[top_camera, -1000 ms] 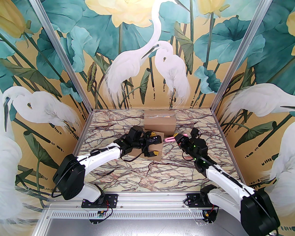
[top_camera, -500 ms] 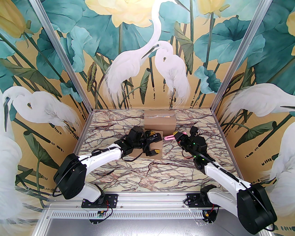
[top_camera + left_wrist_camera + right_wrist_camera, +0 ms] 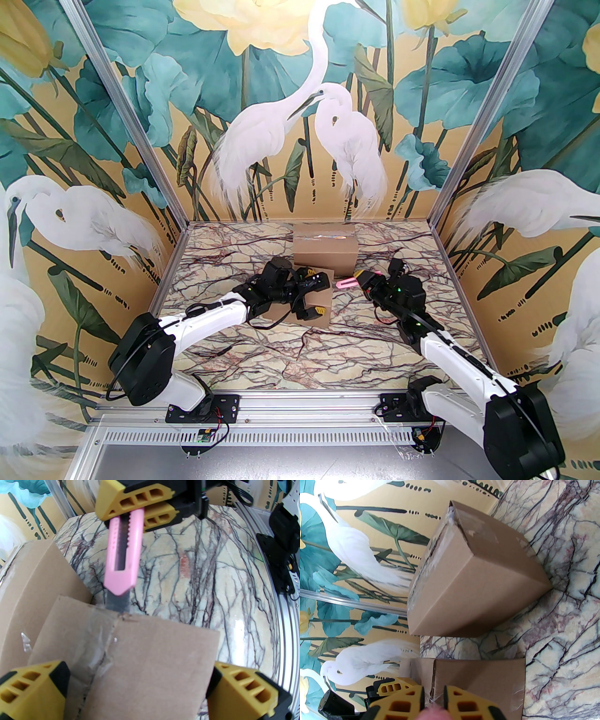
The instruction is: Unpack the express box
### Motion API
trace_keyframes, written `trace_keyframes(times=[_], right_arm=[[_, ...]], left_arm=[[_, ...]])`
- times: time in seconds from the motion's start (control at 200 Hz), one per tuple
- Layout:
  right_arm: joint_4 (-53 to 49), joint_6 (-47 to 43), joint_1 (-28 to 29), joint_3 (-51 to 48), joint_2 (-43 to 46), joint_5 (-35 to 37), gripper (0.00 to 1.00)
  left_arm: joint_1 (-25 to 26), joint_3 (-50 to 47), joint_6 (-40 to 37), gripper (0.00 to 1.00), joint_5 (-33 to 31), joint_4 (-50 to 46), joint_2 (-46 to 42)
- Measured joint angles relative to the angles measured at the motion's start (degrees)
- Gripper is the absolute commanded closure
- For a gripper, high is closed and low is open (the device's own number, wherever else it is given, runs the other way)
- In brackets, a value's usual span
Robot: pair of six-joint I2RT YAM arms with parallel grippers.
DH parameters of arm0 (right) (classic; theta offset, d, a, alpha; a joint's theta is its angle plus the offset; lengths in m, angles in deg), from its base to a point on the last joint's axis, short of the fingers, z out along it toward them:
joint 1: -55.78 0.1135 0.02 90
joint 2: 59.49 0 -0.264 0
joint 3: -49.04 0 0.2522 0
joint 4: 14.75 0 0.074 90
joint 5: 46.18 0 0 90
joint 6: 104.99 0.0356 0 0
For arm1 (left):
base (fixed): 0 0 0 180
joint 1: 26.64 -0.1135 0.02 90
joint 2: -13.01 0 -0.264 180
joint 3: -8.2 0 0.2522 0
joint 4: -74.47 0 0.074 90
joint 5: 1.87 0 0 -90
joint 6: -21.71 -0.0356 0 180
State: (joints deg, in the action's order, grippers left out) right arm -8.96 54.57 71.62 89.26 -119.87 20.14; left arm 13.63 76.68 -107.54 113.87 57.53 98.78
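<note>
The express box (image 3: 322, 302), a small brown cardboard box with a clear-taped seam (image 3: 103, 648), lies mid-table. My left gripper (image 3: 315, 290) is open and straddles it, one yellow finger on each side (image 3: 30, 686); I cannot tell whether the pads press on it. My right gripper (image 3: 362, 277) is shut on a pink utility knife (image 3: 346, 282). In the left wrist view the knife (image 3: 123, 557) points down at the box and its blade tip (image 3: 117, 604) meets the box's far edge at the seam. The right wrist view looks over the same box (image 3: 482, 681) from just past my right gripper (image 3: 433, 691).
A larger taped cardboard box (image 3: 323, 251) stands just behind the small one, close to the back wall (image 3: 478, 578). Painted walls enclose the marble table (image 3: 300, 356) on three sides. Bare marble lies in front of and to the right of the boxes.
The right arm nudged the knife toward the box's right edge, then eased back slightly, its elbow shifting. The left gripper stayed open around the box.
</note>
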Motion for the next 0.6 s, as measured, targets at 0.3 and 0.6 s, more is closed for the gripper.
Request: trace_keyframes(times=[0.3,0.6], right_arm=[[4.3,-0.3,-1.1,4.2,-9.8,-8.9,1.0],[6.9,0.1,-1.4,2.5,-8.9,-5.8,1.0]], left_arm=[[-2.4,-1.7,-2.1,0.0,2.3,0.4,-1.1],[-1.7,0.0,3.9,0.0,-0.6,1.9,0.9]])
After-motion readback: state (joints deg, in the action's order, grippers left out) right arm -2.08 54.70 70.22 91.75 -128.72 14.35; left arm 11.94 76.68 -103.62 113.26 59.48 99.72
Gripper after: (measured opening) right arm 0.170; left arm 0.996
